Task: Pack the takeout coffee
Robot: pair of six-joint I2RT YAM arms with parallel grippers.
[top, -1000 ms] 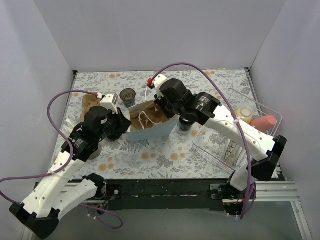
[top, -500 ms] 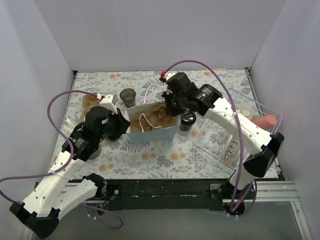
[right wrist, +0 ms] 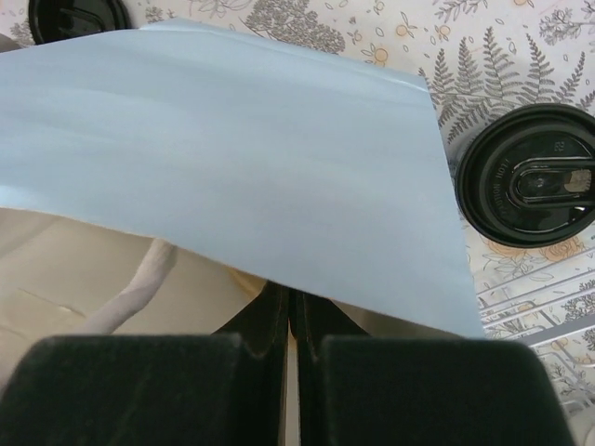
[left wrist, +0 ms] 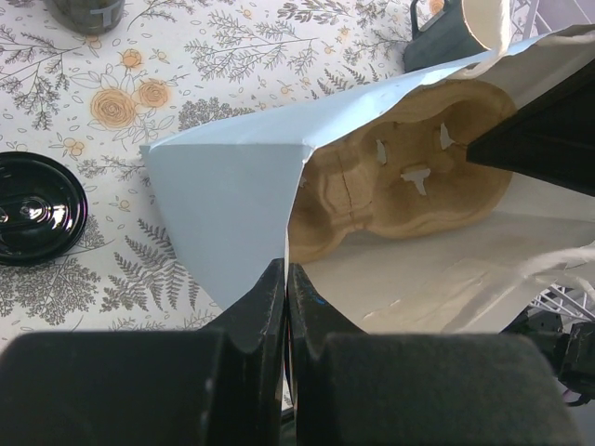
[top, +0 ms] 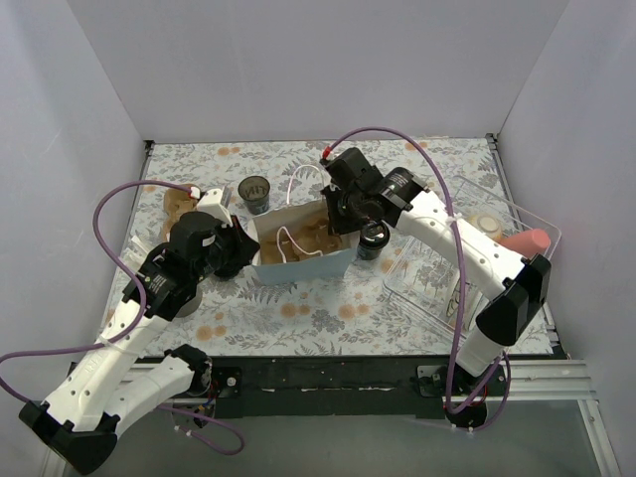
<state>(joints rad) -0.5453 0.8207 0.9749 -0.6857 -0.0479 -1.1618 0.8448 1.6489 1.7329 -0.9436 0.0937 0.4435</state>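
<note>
The left gripper (left wrist: 286, 279) is clenched on the bag (left wrist: 223, 186) at its left rim and the right gripper (right wrist: 286, 295) is shut, empty, inside its right end, likely to spread the mouth. A carrier (left wrist: 409, 177) lies inside. The coffee (right wrist: 530, 174) stands lidded on the table just right of the bag, not yet packed.

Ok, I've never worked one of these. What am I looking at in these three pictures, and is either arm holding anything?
These are two robot arms, the left arm and the right arm, bolted at the near edge of a flowered table. The wide picture comes from a fixed camera above and behind them. The other two come from a camera on each wrist. The left hand is shut on one end of the light-blue paper bag and the right hand is shut but empty, reaching into it. A brown cup carrier lies inside. The takeout coffee, black-lidded, stands on the table just right of the bag, not yet packed. A clear bin sits further right.
</note>
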